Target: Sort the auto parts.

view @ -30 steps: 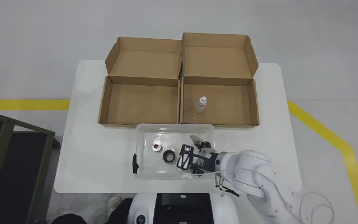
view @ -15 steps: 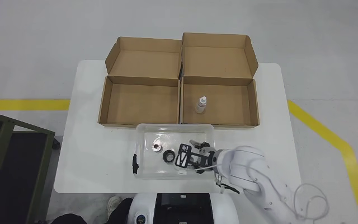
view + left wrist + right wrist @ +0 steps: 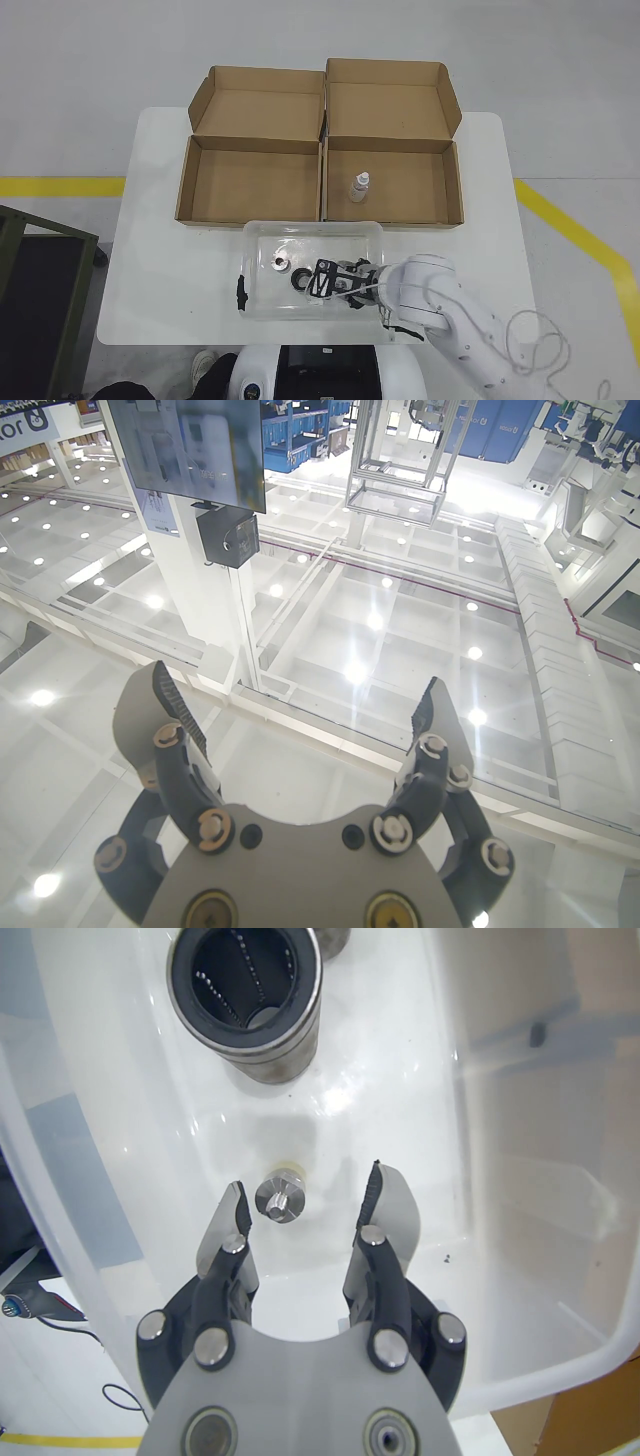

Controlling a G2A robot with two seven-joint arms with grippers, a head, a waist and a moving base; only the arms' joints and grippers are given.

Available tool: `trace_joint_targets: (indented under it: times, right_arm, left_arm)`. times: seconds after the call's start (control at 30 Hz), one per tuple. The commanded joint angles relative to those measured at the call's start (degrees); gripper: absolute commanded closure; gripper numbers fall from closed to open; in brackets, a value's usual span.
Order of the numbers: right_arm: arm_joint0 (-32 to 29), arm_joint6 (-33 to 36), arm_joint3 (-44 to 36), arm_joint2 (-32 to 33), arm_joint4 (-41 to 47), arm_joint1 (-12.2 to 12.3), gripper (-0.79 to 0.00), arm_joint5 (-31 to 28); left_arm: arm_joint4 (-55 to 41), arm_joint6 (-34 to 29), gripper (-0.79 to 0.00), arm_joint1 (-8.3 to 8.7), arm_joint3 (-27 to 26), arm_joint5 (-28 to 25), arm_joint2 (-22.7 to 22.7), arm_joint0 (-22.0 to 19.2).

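A clear plastic bin point(image 3: 312, 226) sits at the table's front. My right gripper point(image 3: 305, 1200) is down inside it, closing, with a small metal fitting point(image 3: 279, 1202) standing between its fingers, close to one pad and untouched. Just beyond lies a black-lined steel linear bearing point(image 3: 245, 1003), seen as a dark ring point(image 3: 301, 280) from above beside my right gripper point(image 3: 322, 279). Another small metal part point(image 3: 278, 266) rests further left in the bin. My left gripper point(image 3: 295, 695) is open, holds nothing and points up at the ceiling.
Two open cardboard boxes stand behind the bin: the left box point(image 3: 250, 185) holds nothing, and the right box point(image 3: 400, 185) holds a small white bottle point(image 3: 360, 186). A black latch point(image 3: 241, 292) sits on the bin's left end. The bin wall point(image 3: 525, 1178) rises close beside my right gripper.
My right gripper has slid left inside the bin, toward the bearing, and is closing. The parts have not moved.
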Motion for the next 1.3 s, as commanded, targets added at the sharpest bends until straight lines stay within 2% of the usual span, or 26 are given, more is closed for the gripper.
trace_joint_targets:
  times: [0.0,0.23,0.3,0.33,0.37,0.73,1.0,1.13,1.27]
  right_arm:
    - [0.6,0.15,0.7,-0.69,0.0,0.05,-0.382,0.17]
    - [1.81,-0.07,1.89,-1.93,1.65,0.21,-0.262,-0.05]
    - [2.07,-0.06,1.94,-2.27,1.74,0.3,-0.077,-0.04]
    - [2.13,-0.05,1.88,-2.4,1.86,0.34,-0.055,-0.03]
    - [2.22,-0.02,1.69,-2.49,1.87,0.39,0.0,0.0]
    - [0.88,-1.61,-4.94,-0.43,3.13,1.31,0.0,0.47]
    - [-1.22,-3.36,-14.48,1.67,0.15,2.1,0.0,2.39]
    - [-2.33,-8.12,-17.65,2.91,-0.94,2.28,0.0,4.07]
    - [-2.98,-15.82,-18.28,4.73,-0.67,2.28,0.0,6.15]
  left_arm:
    - [0.0,0.0,-0.785,0.0,0.0,0.0,0.0,0.0]
    - [0.0,0.0,-0.785,0.0,0.0,0.0,0.0,0.0]
    - [0.0,0.0,-0.785,0.0,0.0,0.0,0.0,0.0]
    - [0.0,0.0,-0.785,0.0,0.0,0.0,0.0,0.0]
    - [0.0,0.0,-0.785,0.0,0.0,0.0,0.0,0.0]
    - [0.0,0.0,-0.785,0.0,0.0,0.0,0.0,0.0]
    - [0.0,0.0,-0.785,0.0,0.0,0.0,0.0,0.0]
    - [0.0,0.0,-0.785,0.0,0.0,0.0,0.0,0.0]
    - [0.0,0.0,-0.785,0.0,0.0,0.0,0.0,0.0]
